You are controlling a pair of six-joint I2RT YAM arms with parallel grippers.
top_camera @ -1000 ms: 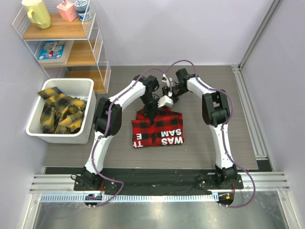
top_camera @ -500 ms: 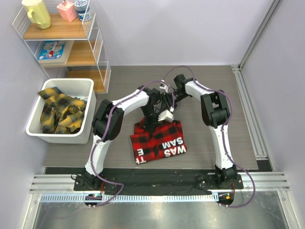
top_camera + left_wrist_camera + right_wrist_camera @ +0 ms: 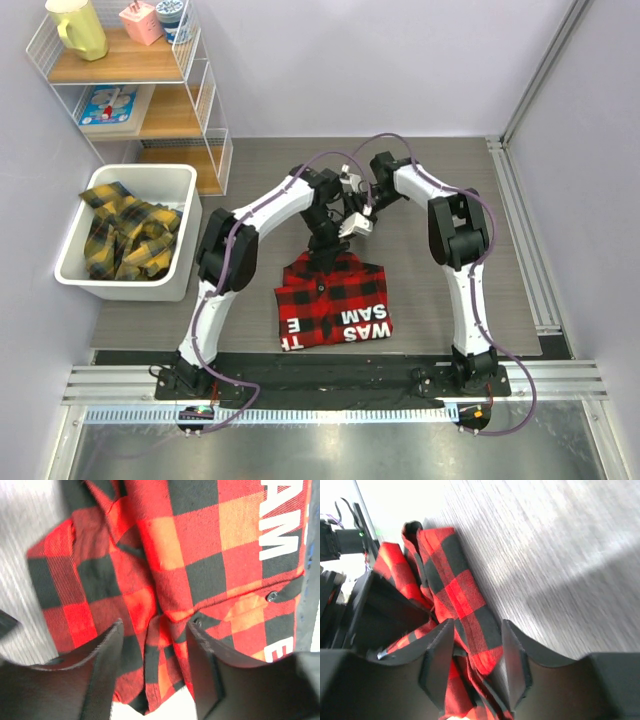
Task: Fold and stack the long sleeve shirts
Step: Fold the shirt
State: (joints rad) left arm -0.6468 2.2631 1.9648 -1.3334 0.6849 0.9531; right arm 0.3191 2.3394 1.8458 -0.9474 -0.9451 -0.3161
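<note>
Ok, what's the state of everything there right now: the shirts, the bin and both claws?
red shirt: folded, lying flat, lettering up.
yellow shirts: unfolded, crumpled in the white bin.
left claw: open, over the red shirt.
right claw: red fabric between its fingers; grip unclear.

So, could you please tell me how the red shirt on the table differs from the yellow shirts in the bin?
The red shirt lies folded flat on the table; the yellow shirts sit crumpled in the white bin. The red shirt carries white lettering; the yellow shirts show none. Both are checked with black.
</note>
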